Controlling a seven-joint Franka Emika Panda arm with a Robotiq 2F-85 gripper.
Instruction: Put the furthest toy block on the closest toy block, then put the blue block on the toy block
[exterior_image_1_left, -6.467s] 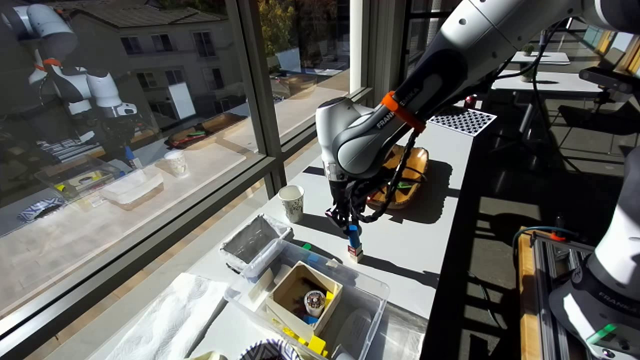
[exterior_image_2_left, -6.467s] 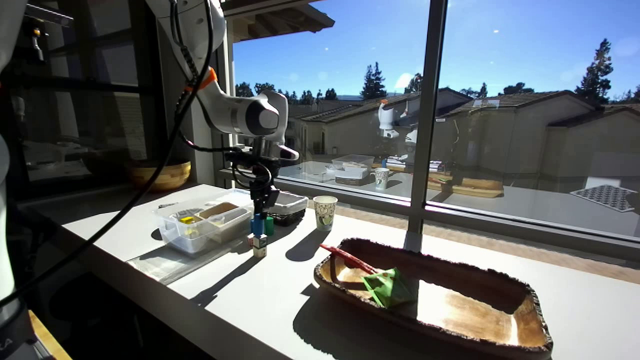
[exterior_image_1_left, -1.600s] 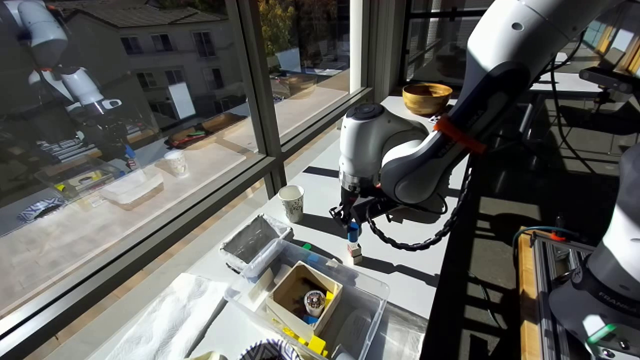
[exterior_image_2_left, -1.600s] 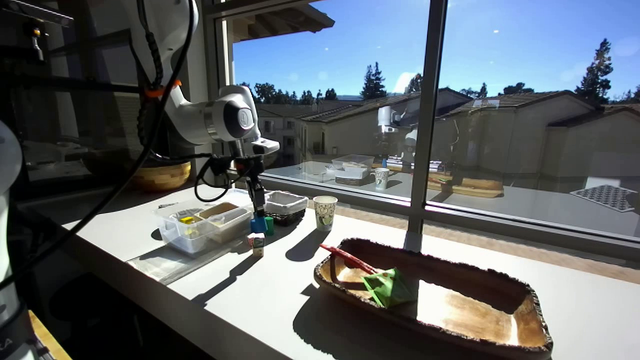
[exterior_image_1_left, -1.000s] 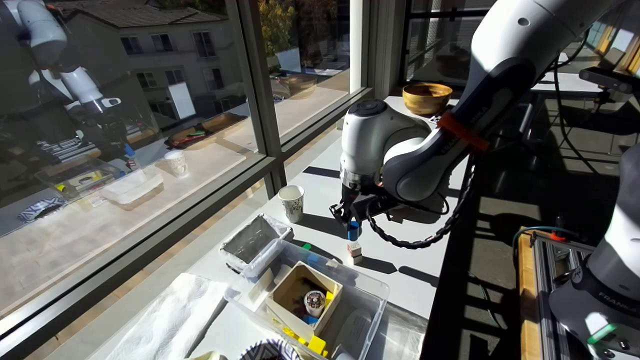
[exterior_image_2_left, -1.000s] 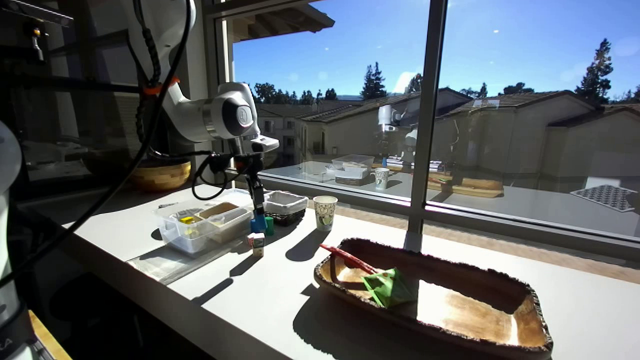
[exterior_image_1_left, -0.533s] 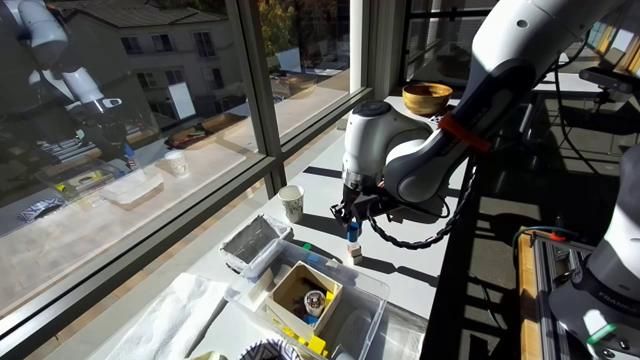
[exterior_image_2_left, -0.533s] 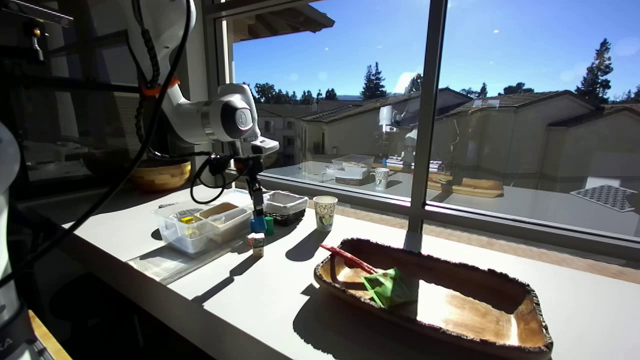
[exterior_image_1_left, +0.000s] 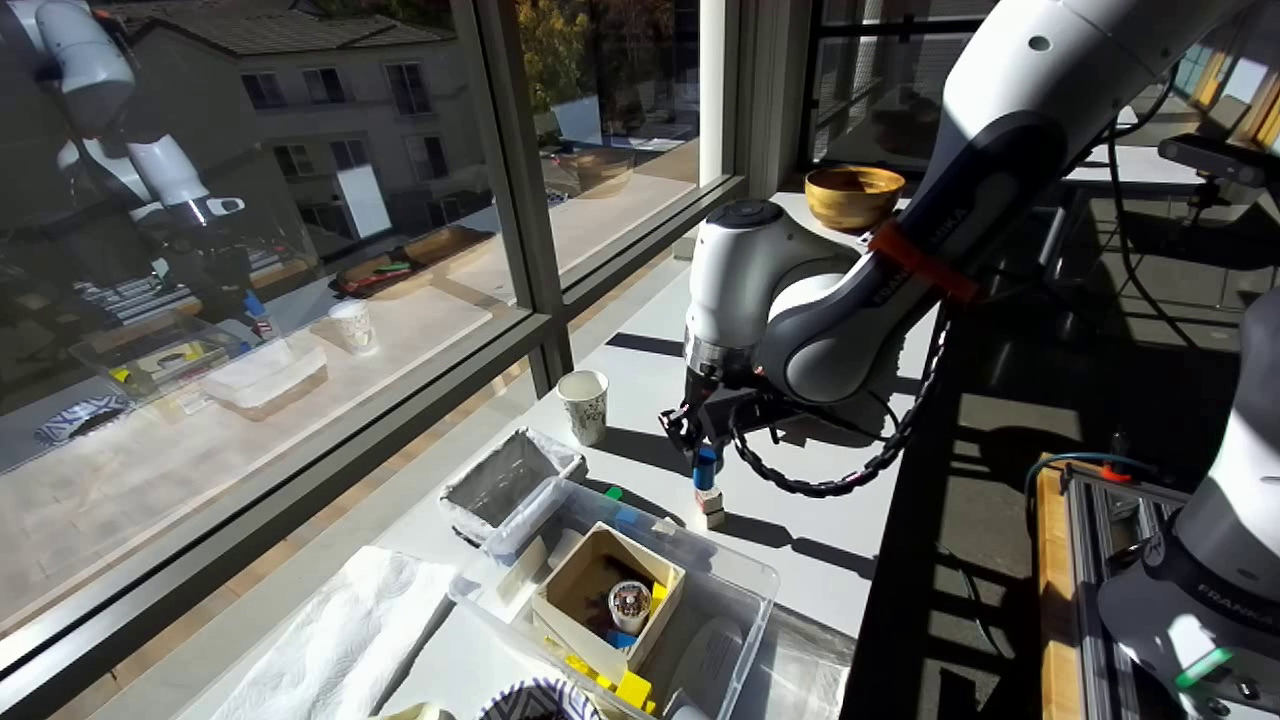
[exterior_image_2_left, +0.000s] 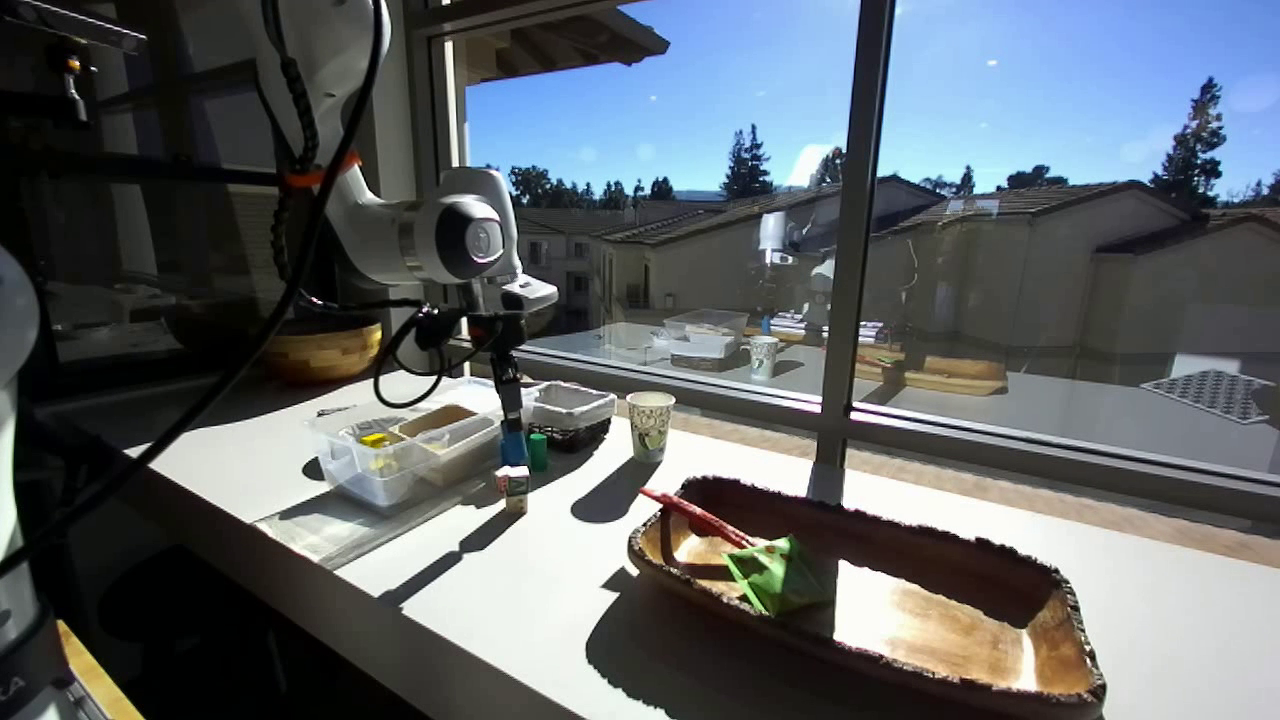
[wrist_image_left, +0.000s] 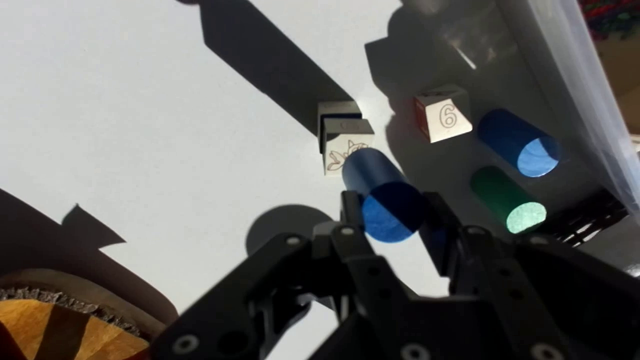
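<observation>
My gripper (wrist_image_left: 393, 212) is shut on the blue block (wrist_image_left: 370, 169), a small bright blue cylinder. The held blue block also shows in both exterior views (exterior_image_1_left: 705, 468) (exterior_image_2_left: 513, 450), tilted slightly, its lower end at the top of a stack of two toy blocks. I cannot tell whether it touches them. In the wrist view the upper toy block (wrist_image_left: 347, 150) sits slightly offset on the lower toy block (wrist_image_left: 340, 108); the blue block's lower end overlaps the upper one's corner. The stack (exterior_image_1_left: 709, 507) also shows in an exterior view (exterior_image_2_left: 516, 490).
Another toy block marked 6 (wrist_image_left: 446, 117), a second blue cylinder (wrist_image_left: 517, 145) and a green cylinder (wrist_image_left: 507, 200) stand beside the stack, near the clear plastic bin (exterior_image_1_left: 745, 575). A paper cup (exterior_image_1_left: 584, 405), a lined basket (exterior_image_1_left: 510, 480) and the wooden tray (exterior_image_2_left: 900, 640) stand around.
Over several seconds the arm has swung back and tilted, and the upper toy block looks turned. In the last second the held blue block has lowered slightly towards the stack.
</observation>
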